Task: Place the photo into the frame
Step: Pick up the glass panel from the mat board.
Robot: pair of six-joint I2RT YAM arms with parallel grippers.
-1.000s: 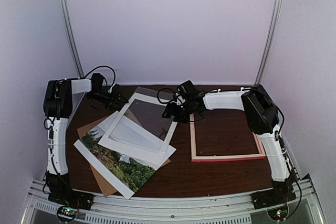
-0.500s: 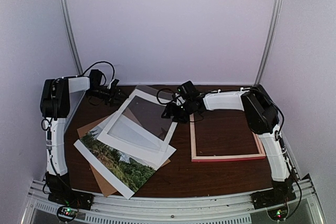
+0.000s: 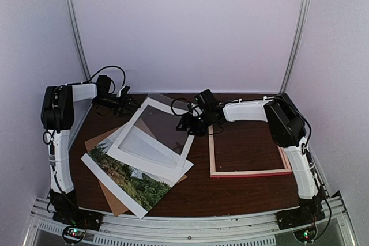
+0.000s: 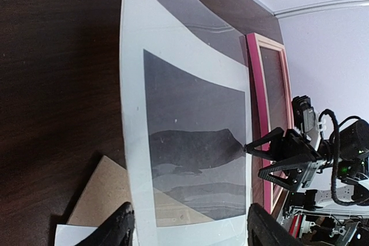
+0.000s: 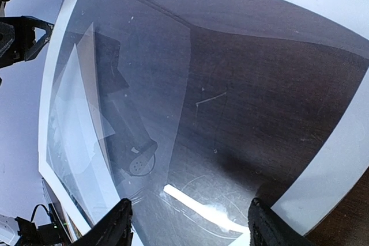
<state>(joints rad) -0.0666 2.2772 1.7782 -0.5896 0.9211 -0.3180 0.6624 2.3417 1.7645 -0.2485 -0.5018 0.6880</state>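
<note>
The photo (image 3: 130,180), a landscape print with a white border, lies flat at the near left, partly under a white mat (image 3: 128,156) with a clear sheet (image 3: 158,125) over its window. The pink frame (image 3: 249,172) lies flat on the right, with bare table showing inside it; it also shows in the left wrist view (image 4: 254,79). My left gripper (image 3: 128,106) is open and empty, just off the mat's far left corner. My right gripper (image 3: 183,126) is open at the mat's right edge, one fingertip (image 4: 249,148) touching it. Both wrist views look down on the mat (image 4: 131,113) and the sheet (image 5: 202,84).
A brown backing board (image 3: 99,139) lies under the photo and mat, with a corner sticking out at the near left (image 3: 115,203). White booth walls and metal posts (image 3: 75,33) close in the dark table (image 3: 242,191) at the back and sides.
My left gripper has risen a little, near the mat's far left corner. My right gripper has stayed still at the mat's edge. Photo and frame have not moved.
</note>
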